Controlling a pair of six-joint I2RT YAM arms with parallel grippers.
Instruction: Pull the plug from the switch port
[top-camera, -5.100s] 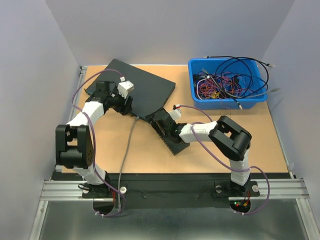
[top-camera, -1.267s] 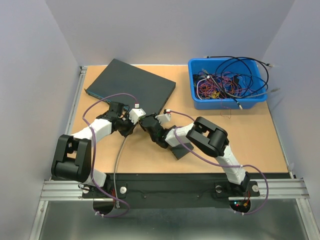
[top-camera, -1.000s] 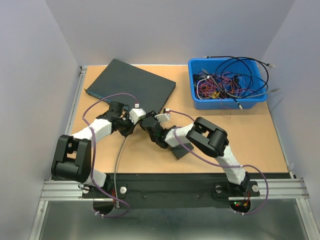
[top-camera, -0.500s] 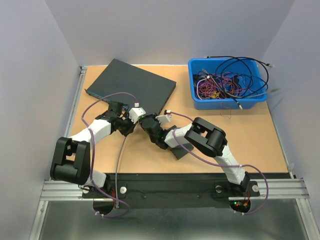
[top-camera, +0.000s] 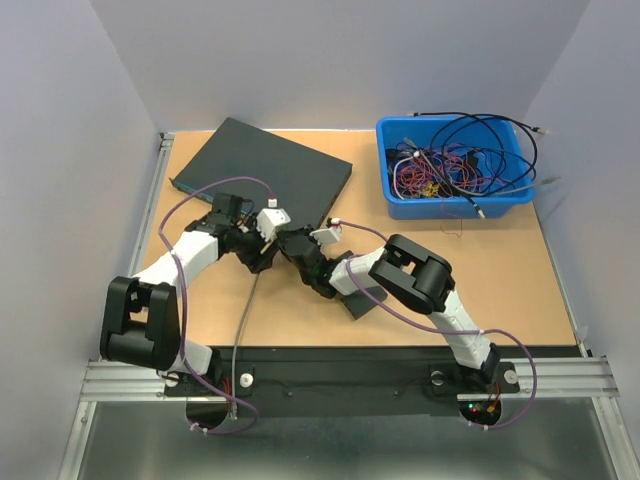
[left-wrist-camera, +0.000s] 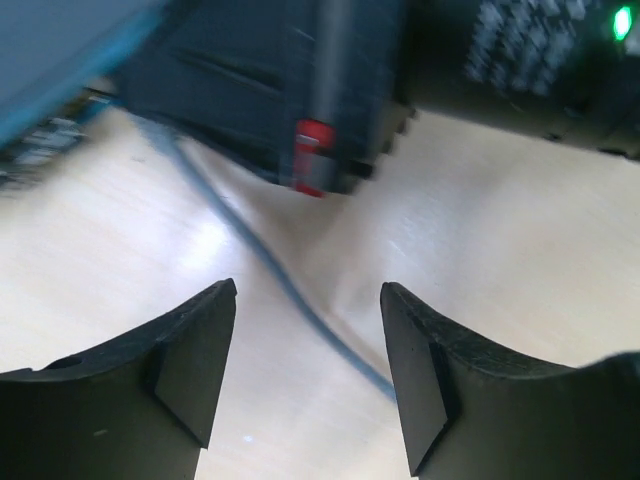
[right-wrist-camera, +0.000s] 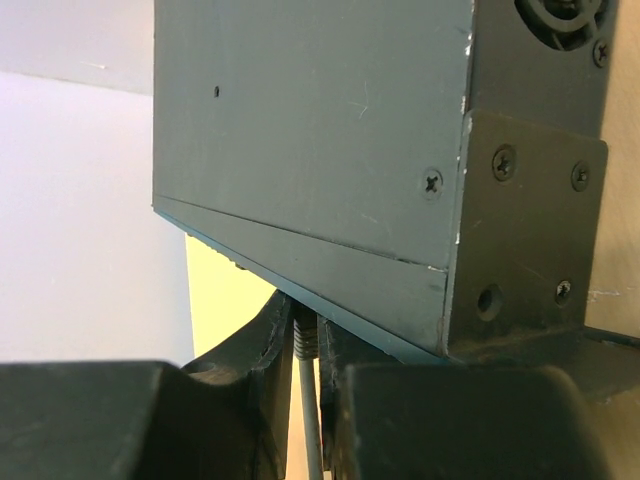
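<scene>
The switch (top-camera: 268, 172) is a flat dark box lying on the table at the back left. It fills the top of the right wrist view (right-wrist-camera: 310, 130). My right gripper (top-camera: 295, 248) is at the switch's front edge, shut on the plug (right-wrist-camera: 306, 338), whose grey cable (right-wrist-camera: 312, 430) hangs down between the fingers. The cable (top-camera: 243, 320) runs across the table toward the near edge. My left gripper (top-camera: 258, 257) is open just left of the right one. In the left wrist view the cable (left-wrist-camera: 270, 265) lies on the wood ahead of and between my open left fingers (left-wrist-camera: 305, 290).
A blue bin (top-camera: 450, 207) full of tangled cables stands at the back right. A black flat bracket (top-camera: 362, 302) lies under the right forearm. The two grippers sit very close together at the switch's front edge.
Five seconds ago the left gripper was at the switch's left side; it now sits open beside the right gripper. Over the last second the left wrist shifted slightly; the right closed.
</scene>
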